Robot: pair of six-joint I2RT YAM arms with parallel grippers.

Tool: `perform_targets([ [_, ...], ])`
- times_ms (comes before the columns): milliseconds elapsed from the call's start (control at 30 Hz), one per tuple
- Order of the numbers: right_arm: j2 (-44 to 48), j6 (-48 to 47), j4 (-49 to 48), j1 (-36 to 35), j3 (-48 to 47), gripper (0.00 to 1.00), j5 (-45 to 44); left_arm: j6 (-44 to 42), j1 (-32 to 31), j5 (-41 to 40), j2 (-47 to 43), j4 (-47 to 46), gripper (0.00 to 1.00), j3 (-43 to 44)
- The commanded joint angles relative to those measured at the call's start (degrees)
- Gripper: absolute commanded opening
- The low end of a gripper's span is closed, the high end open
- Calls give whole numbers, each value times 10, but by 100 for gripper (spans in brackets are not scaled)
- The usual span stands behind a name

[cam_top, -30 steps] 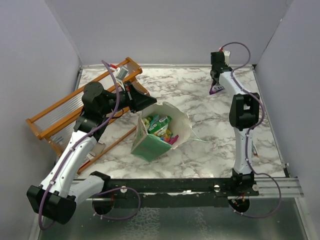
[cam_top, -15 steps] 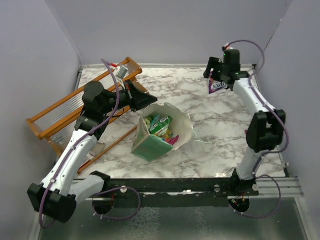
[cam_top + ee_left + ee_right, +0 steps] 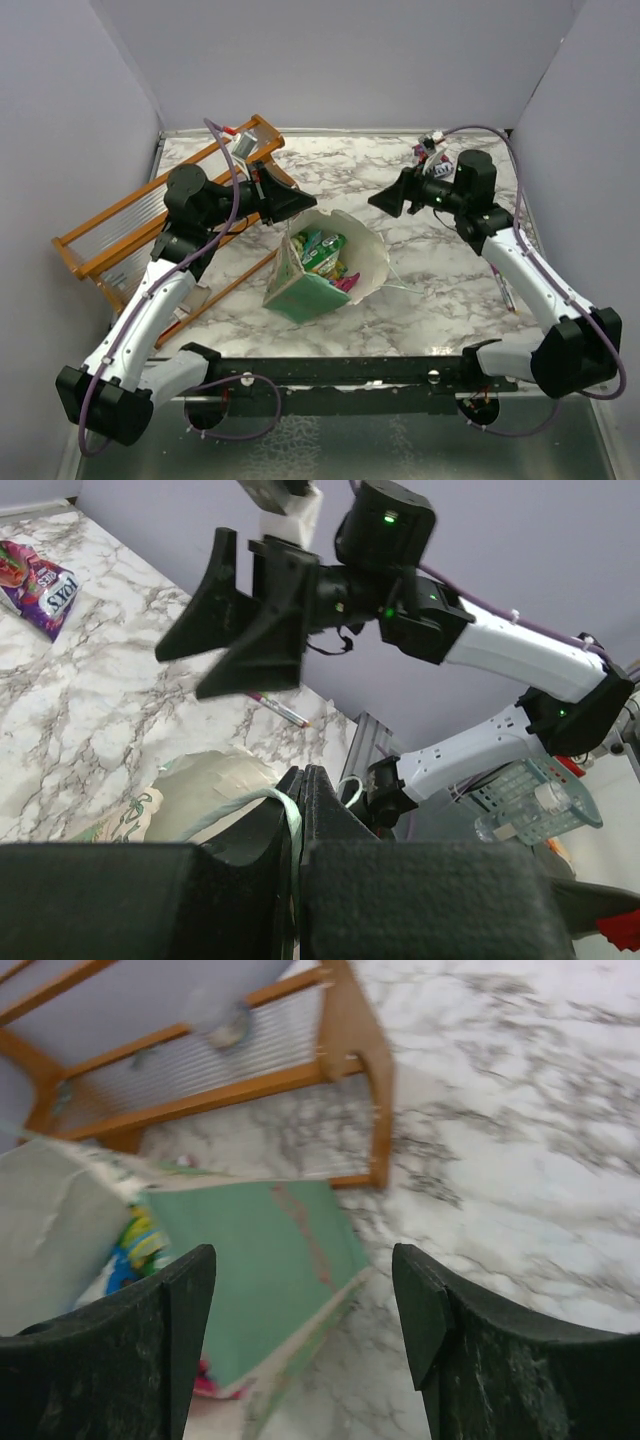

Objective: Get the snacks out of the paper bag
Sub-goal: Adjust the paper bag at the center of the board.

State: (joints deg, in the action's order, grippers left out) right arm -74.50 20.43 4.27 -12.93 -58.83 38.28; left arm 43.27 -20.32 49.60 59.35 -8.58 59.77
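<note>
snacks [image 3: 322, 252] mostly sit in the bag [image 3: 300, 290] on the bench [image 3: 440, 255]; we count one purple packet [image 3: 40, 585] out. our left hand [image 3: 303, 206] pinches the bag's handle [image 3: 291, 825]; right hand [image 3: 385, 200] gapes wide, empty.

White letters, seemingly "SYOL", on purple snack packet [image 3: 38, 585]

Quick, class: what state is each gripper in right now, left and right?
Left gripper: closed on the handle of the paper bag.
Right gripper: open, holding nothing.
</note>
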Motion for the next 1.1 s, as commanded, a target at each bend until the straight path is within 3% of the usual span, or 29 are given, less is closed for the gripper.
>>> perform_targets([
  [0, 77, -81, 21, -99, -5, 69, 32, 9, 0, 18, -2, -79, 0, 15],
  [300, 157, -167, 115, -185, -8, 57, -10, 9, 0, 42, 17, -110, 0, 28],
  [533, 104, -192, 169, -313, -17, 35, -206, 26, 0, 57, 33, -155, 0, 42],
  [667, 75, -192, 175, -372, -16, 31, -293, 40, -1, 76, 48, -197, 0, 47],
  [833, 50, -169, 151, -445, -26, 31, -289, 55, -2, 90, 85, -228, 0, 71],
  [1067, 34, -94, 34, -498, -5, 31, -231, 85, -15, 119, 133, -277, 0, 99],
])
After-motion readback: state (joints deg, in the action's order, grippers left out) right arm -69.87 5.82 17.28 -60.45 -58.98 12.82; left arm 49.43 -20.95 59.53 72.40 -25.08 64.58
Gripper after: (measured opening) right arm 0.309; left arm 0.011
